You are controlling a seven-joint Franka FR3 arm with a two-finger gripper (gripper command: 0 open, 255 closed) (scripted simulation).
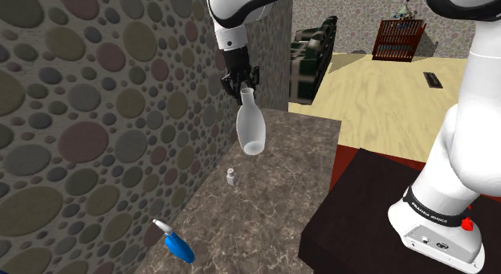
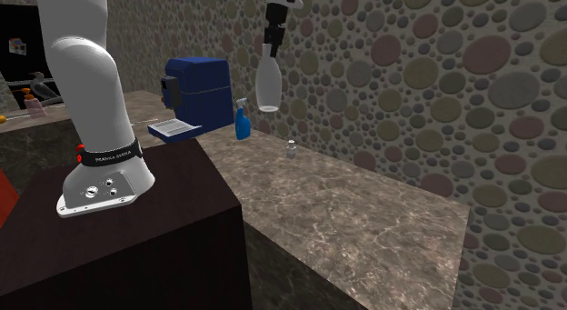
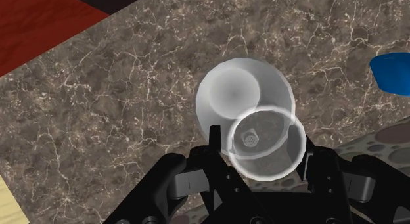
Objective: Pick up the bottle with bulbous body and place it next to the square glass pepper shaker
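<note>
A clear, pale bottle [image 1: 250, 128] with a narrow neck and a bulbous body hangs upright in the air, well above the marble counter [image 1: 269, 212]. My black gripper [image 1: 243, 83] is shut on its neck from above. In the second exterior view the bottle [image 2: 267, 85] hangs under the gripper [image 2: 270, 46], close to the pebbled wall. From the wrist, the gripper [image 3: 261, 152] clasps the neck and the round body [image 3: 233, 91] swells out beyond it. The small square pepper shaker [image 1: 230, 178] stands on the counter below the bottle, near the wall [image 2: 291, 151].
A blue spray bottle [image 1: 177, 244] stands on the counter by the pebbled wall [image 1: 88, 120]; it also shows as a blue spray bottle [image 2: 242, 122] in the second exterior view. A blue machine [image 2: 202, 90] stands at the counter's end. The dark stand [image 1: 361, 212] borders the counter.
</note>
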